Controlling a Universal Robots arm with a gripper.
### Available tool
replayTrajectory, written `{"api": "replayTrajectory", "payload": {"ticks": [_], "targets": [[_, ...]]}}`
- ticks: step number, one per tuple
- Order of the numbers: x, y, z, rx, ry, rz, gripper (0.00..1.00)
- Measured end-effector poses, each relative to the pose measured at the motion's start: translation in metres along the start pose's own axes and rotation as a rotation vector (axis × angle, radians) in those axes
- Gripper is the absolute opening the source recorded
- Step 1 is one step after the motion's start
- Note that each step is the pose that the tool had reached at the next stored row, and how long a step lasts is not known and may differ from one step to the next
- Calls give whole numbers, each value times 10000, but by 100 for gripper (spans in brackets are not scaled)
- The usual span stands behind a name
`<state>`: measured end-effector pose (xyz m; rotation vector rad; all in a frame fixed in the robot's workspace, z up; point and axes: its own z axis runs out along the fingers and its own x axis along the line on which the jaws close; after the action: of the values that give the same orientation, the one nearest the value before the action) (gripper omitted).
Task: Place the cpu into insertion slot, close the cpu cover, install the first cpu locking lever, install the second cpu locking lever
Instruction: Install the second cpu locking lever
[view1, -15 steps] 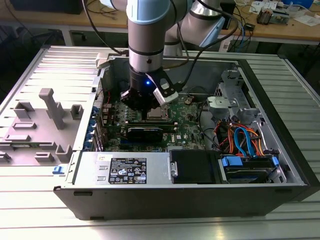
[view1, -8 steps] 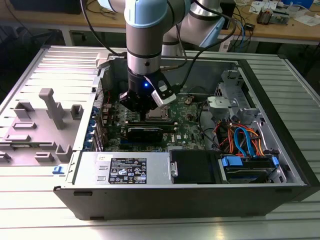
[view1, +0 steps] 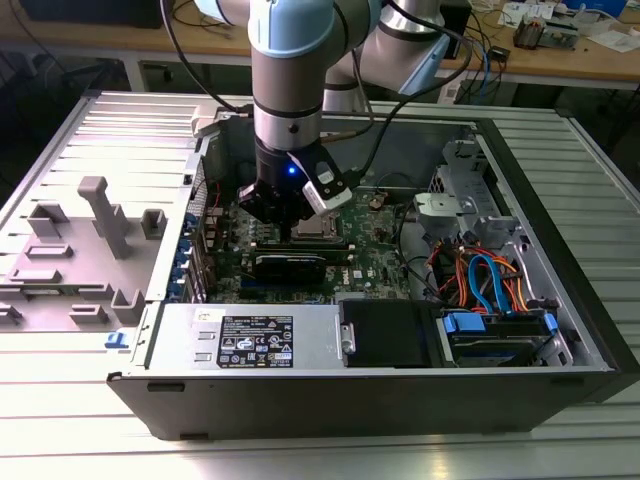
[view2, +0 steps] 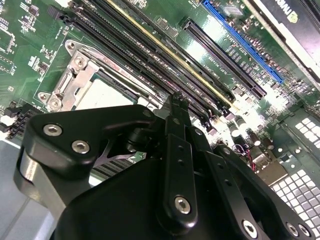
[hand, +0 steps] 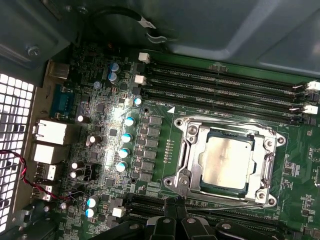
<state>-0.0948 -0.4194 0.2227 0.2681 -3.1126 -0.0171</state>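
- Gripper (hand: 172, 220) hanging just beside the cpu cover (hand: 192, 145), at its 6 o'clock edge in the first wrist view; fingers pinched together, grasping nothing.
- One cpu (hand: 227, 161) seated in the insertion slot, framed by that cover.
- Little room: memory slots (hand: 225, 87) on both sides.

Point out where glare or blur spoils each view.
First wrist view: bright glare on the capacitors beside the cpu cover; the cpu has a soft sheen. Second wrist view: the tool looms close and soft, with glare near the blue slot. Exterior view: evenly lit.
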Motion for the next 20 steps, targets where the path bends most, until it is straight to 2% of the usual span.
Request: {"api": "replayTrajectory", "payload": {"ticks": [6, 12, 15, 17, 20], "targets": [[0, -1, 7, -11, -1, 0, 11], [6, 1, 41, -104, -19, -4, 11], [15, 3, 69, -249, -43, -10, 11], [20, 4, 87, -409, -71, -18, 11], [21, 4, 94, -502, -87, -21, 11]]}}
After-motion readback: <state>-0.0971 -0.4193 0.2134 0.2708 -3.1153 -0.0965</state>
